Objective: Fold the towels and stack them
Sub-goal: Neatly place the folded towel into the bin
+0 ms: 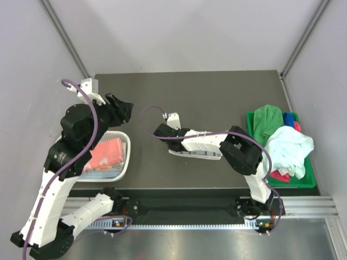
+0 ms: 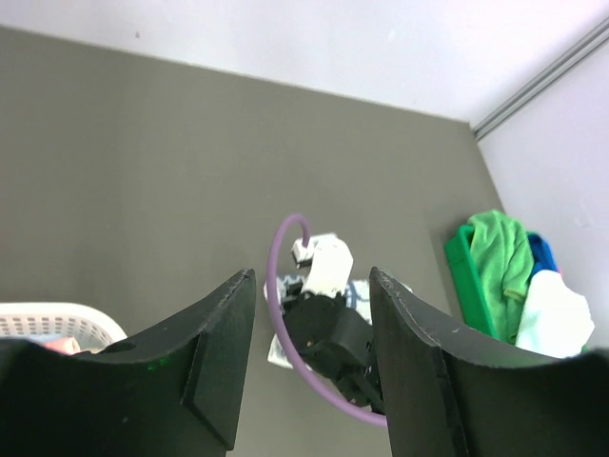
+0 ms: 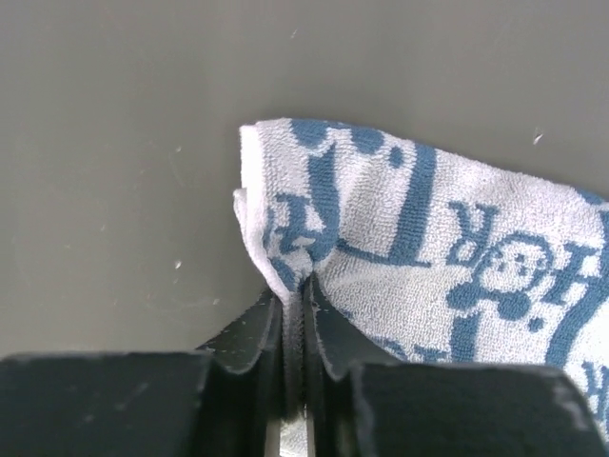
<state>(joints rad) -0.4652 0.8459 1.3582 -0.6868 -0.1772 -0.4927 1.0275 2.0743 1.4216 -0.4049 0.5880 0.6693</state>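
The big grey tabletop is in front of me, with a white basket on my left side and a green bin on my right side. A pink towel lies folded in the basket, and a heap of loose towels sits in the bin. The white and blue towel lies in the middle of the tabletop, under my right arm. My right fingers are squeezed together on its left end, close to a corner, and the cloth puckers up between them. From that pinch the rest of the towel runs away to the right, flat on the tabletop, and that is its long way. My left fingers are apart and hold nothing; they hang up high near the basket, well apart from the towel. So my right arm is the near one. I think the fold has to go to the right, over the flat part.
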